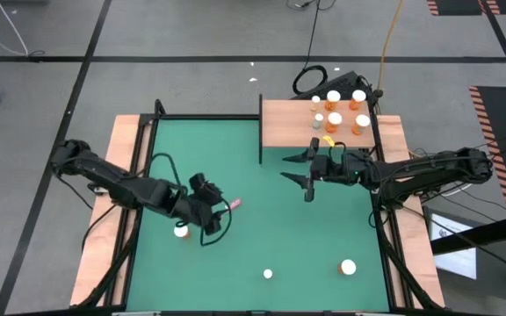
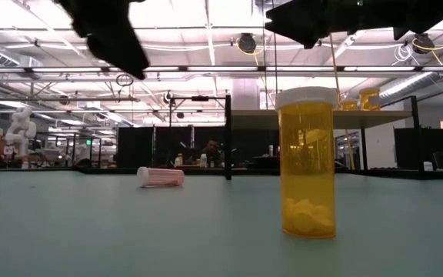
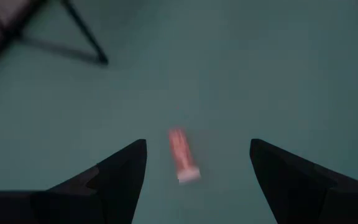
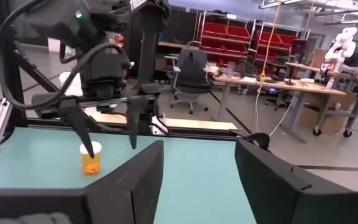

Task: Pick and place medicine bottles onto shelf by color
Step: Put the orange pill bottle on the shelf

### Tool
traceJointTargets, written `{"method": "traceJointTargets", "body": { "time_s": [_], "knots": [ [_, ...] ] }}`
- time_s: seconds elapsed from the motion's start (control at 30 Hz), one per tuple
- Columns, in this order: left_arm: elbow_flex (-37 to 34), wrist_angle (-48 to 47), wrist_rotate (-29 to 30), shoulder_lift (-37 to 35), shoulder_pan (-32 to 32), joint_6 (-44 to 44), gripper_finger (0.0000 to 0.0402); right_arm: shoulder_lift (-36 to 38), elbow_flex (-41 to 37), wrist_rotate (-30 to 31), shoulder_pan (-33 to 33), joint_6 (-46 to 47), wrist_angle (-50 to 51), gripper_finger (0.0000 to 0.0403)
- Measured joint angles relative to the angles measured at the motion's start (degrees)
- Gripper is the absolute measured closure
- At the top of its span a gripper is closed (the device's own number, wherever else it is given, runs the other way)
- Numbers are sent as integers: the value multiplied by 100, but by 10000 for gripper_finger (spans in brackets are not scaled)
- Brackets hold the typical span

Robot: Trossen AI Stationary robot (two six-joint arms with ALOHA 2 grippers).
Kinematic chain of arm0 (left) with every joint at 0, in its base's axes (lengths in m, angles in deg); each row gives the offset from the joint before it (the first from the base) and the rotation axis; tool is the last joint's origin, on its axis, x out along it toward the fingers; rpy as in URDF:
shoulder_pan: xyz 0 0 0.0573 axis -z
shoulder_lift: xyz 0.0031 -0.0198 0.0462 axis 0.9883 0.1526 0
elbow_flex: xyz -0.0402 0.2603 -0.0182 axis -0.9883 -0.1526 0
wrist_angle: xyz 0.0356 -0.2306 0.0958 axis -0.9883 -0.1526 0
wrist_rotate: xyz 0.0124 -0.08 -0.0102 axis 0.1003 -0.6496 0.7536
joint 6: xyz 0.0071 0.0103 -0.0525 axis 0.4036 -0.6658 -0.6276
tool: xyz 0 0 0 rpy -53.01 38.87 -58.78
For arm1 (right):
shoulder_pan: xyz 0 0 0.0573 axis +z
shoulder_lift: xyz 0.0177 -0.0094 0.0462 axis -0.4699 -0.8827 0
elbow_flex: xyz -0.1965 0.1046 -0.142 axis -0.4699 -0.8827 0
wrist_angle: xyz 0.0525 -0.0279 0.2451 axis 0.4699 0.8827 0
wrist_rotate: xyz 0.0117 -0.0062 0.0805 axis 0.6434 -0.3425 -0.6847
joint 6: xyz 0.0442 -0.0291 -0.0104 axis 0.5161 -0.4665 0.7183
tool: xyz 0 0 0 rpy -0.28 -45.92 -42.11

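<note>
- Left gripper (image 1: 221,209) hangs over the green mat (image 1: 235,149), left of centre, fingers spread open w/ nothing between them.
- Its target looks to be the pink bottle (image 3: 183,155) lying on its side just ahead of the fingers; in the high view it shows as a small pink sliver (image 1: 235,204) beside the gripper.
- Right gripper (image 1: 299,170) sits just in front of the shelf (image 1: 288,123), fingers open and empty; looks to be waiting.
- Shelf at the far right of the bench already carries a group of orange bottles (image 1: 335,119) w/ white caps, clustered at its right end.
- Still loose on the mat: one bottle by the left arm (image 1: 181,232), a small one near front centre (image 1: 268,274), a bigger one front right (image 1: 348,266). The low view shows one upright orange one w/ pills (image 2: 308,161) close up.
- Step in hand, by judgement: left arm lining up to grab the lying pink bottle.
- To do it well:
  - centre fingers either side of the body, not the cap; it's round and lying down, so it'll prob roll if nudged by one finger first.
  - come straight down, close across the short axis.
  - pink one should go apart from the orange group, per colour sorting.
  - shelf is on the right arm's side; a hand-over or long reach may be needed, so keep clear of the right gripper.
</note>
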Motion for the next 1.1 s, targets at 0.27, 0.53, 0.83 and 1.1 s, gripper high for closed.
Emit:
{"method": "traceJointTargets", "body": {
  "time_s": [0.27, 0.53, 0.83, 1.1],
  "knots": [
    [0, -1372, -905, 0, 755, -2110, 117, 0, 0, -4, -2, -95, -17, 209],
    [0, -2451, -2185, 0, 1029, -2689, 117, 0, 0, -2, -7, -166, 30, 209],
    [-30, -2737, -2705, 2, 1081, -3513, 77, -2, 0, -4, -7, -151, 183, 209],
    [-746, -2697, -3086, 4, 1143, -4284, 5, -4, 4, -4, -7, -179, 449, 209]
  ]
}}
